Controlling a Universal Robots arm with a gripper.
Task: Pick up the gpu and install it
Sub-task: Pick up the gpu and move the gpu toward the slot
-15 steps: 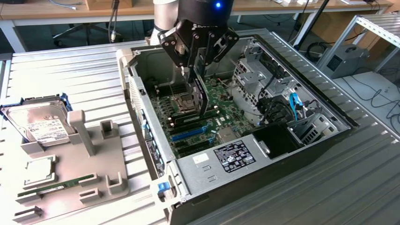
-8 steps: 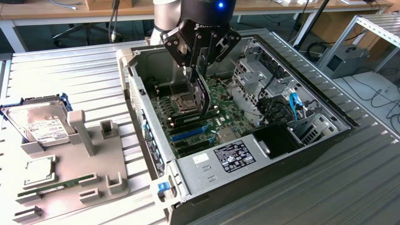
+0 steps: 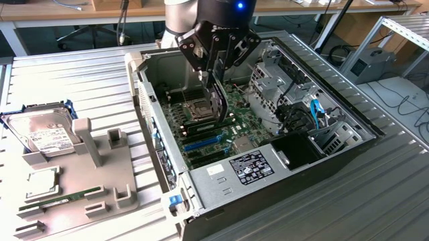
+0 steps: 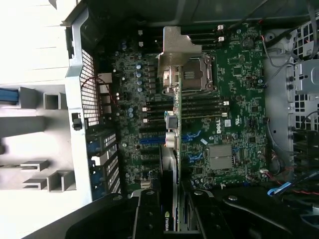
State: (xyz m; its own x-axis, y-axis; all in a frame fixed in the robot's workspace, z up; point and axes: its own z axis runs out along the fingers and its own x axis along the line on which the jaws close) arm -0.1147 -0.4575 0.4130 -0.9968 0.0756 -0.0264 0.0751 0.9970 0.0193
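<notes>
Exterior view: the fingers (image 3: 194, 55) are clenched on the gpu (image 3: 218, 103), which hangs on edge just below them inside the open computer case (image 3: 348, 145), over the motherboard (image 3: 241, 128) (whether its lower edge touches is unclear). Wrist view: beyond the fingers (image 4: 148, 211), the gpu (image 4: 172, 169) is seen edge-on and hides a strip of the board.
</notes>
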